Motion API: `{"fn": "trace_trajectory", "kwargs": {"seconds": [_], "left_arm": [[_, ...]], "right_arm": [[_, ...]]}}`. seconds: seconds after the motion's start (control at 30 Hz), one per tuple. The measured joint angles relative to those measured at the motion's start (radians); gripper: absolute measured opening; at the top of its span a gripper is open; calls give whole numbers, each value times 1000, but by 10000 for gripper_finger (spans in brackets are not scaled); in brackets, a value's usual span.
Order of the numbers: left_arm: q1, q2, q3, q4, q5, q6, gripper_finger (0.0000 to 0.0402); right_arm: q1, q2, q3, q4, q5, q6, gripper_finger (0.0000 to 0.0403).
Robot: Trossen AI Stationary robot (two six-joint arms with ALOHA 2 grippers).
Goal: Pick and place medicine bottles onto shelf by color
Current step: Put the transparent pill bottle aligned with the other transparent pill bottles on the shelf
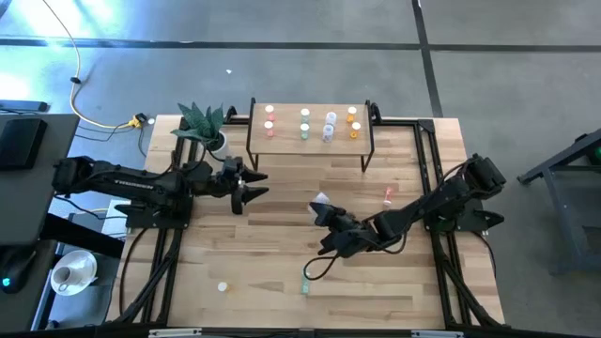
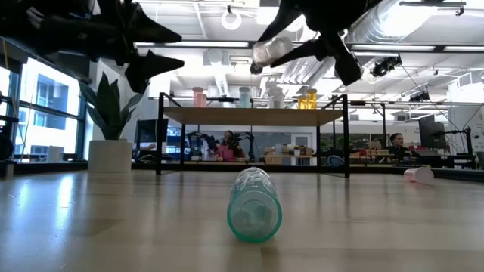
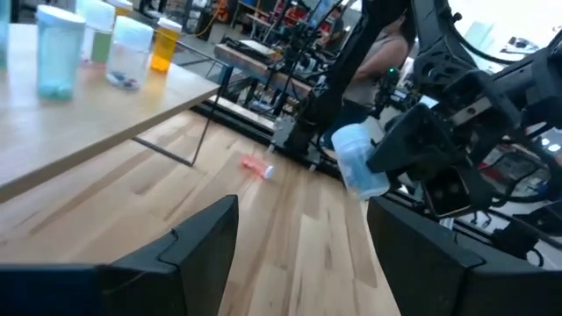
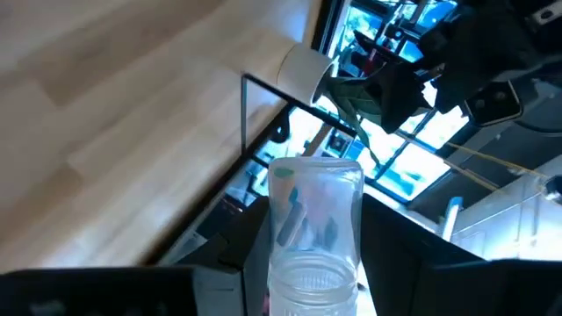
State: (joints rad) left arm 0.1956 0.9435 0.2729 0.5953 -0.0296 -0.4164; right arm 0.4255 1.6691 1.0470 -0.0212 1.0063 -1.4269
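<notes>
Right claw (image 1: 322, 208) gripping clear bottle (image 4: 312, 230), seemingly pill-filled

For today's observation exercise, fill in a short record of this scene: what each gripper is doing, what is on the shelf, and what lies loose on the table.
Right gripper: shut on a clear bottle, raised above the table
Left gripper: open, empty, in front of the shelf's left end
Shelf: pink, green, clear and orange bottles standing in columns
Loose on table: green bottle on its side, pink bottle on its side

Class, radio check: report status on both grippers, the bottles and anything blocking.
Right gripper shut on clear bottle, raised mid-table. Left gripper open, empty, near plant. Shelf approach unobstructed.
</notes>
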Motion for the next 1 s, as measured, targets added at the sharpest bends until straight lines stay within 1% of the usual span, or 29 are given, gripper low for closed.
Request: {"fn": "trace_trajectory", "kwargs": {"seconds": [0.13,0.27,0.4,0.5,0.77,0.9,1.0], "left_arm": [[-1,65,11,63,19,-4,243],[-6,145,70,63,77,-26,243],[-40,263,144,59,88,-1,243],[-65,351,213,62,90,24,243],[-110,552,376,61,90,11,243],[-125,611,429,61,88,1,243],[-139,630,452,61,49,4,243]], "right_arm": [[-1,0,0,7,12,-72,127],[-13,0,0,54,11,-154,127],[-25,0,0,112,10,-195,127],[-28,0,0,118,10,-198,127],[-28,0,0,122,-15,-198,127],[-26,0,0,122,-15,-198,127],[-24,0,0,122,-15,-198,127]]}}
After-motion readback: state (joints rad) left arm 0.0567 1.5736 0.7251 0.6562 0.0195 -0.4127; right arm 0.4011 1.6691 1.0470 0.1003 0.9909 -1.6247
